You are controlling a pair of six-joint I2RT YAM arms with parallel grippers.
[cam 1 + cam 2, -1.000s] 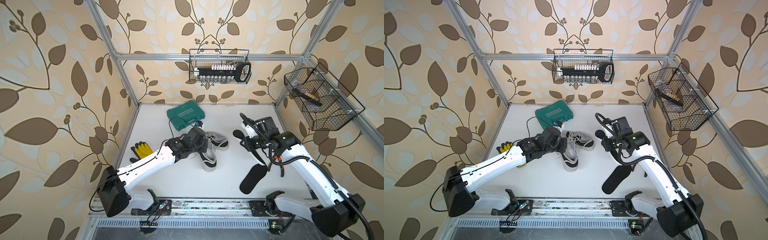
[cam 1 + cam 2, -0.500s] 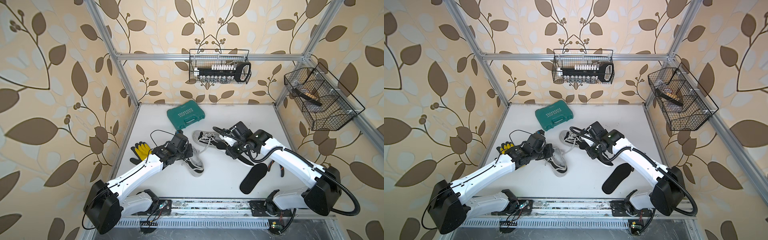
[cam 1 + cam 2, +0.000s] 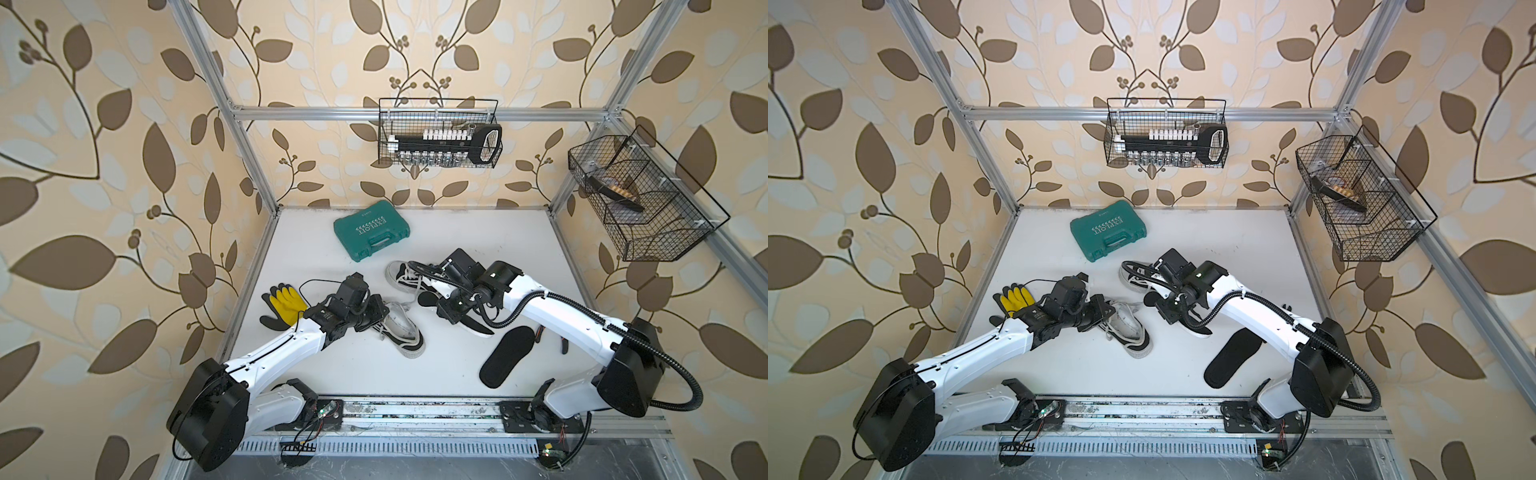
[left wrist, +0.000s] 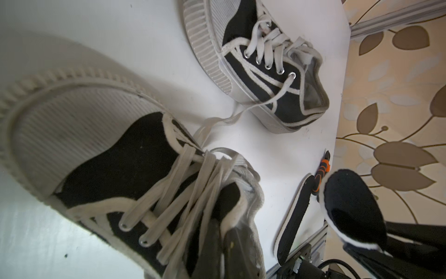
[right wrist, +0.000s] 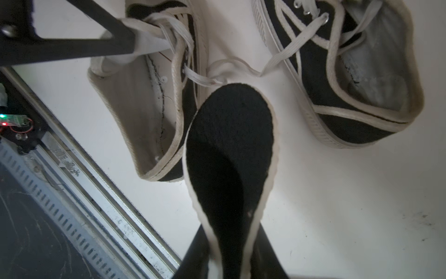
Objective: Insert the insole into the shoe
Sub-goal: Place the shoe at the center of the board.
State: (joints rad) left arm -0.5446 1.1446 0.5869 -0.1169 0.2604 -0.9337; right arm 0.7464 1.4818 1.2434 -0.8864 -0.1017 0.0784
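black white-edged insole held aloft, tip near opening of black-and-white laced shoe

Before the case lies a shoe, a second shoe farther forward; gloves front-left, loose insole front-right.

the near shoe mouth is gaping open; the left gripper is occupying only its tongue end. the held insole and a lace are obstructing the gap toward the far shoe. bare table is lying open between the near shoe and the loose insole.
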